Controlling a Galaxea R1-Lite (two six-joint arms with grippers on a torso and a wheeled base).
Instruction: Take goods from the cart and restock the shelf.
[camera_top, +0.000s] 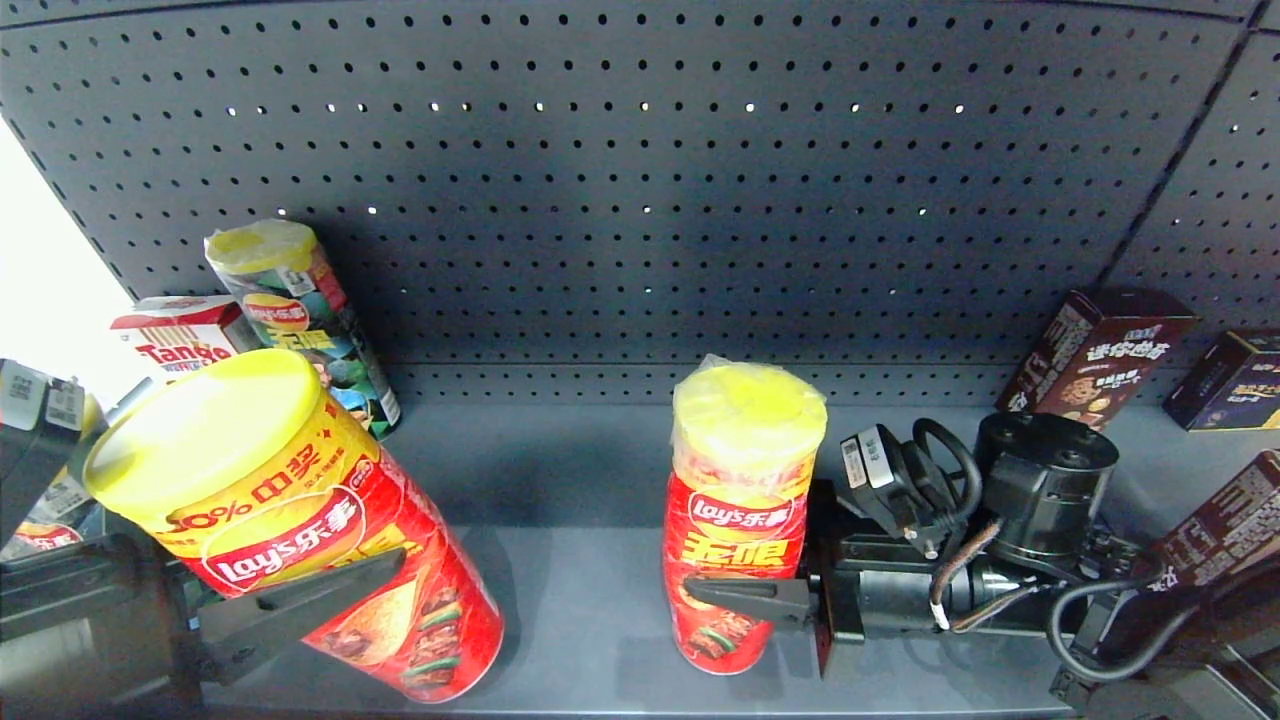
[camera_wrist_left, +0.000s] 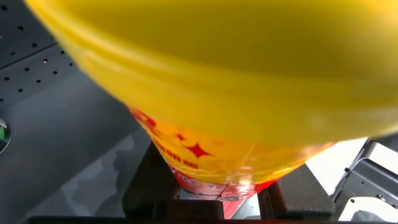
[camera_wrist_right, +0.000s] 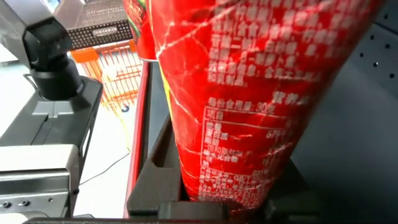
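Head view: the left gripper (camera_top: 335, 575) is clamped around the lower body of a large chip can (camera_top: 300, 510), red with a yellow lid. The can is tilted, its lid leaning toward the left end of the shelf (camera_top: 580, 610). The right gripper (camera_top: 738, 592) grasps a slim chip can (camera_top: 735, 520), which stands upright between its fingers on the shelf board. Behind the left gripper, a green chip can (camera_top: 300, 310) leans at the pegboard (camera_top: 700, 200), with a wafer box (camera_top: 180, 335) just beside it. Brown boxes (camera_top: 1100, 355) stand beyond the right gripper.

Left wrist view: the left gripper (camera_wrist_left: 224, 190) pinches the large chip can (camera_wrist_left: 217, 74) from both sides, and the yellow lid looms above its fingers (camera_wrist_left: 149, 186).

Right wrist view: the right gripper (camera_wrist_right: 227, 196) squeezes the slim chip can (camera_wrist_right: 249, 93). An orange cart (camera_wrist_right: 112, 68) stands well behind it.
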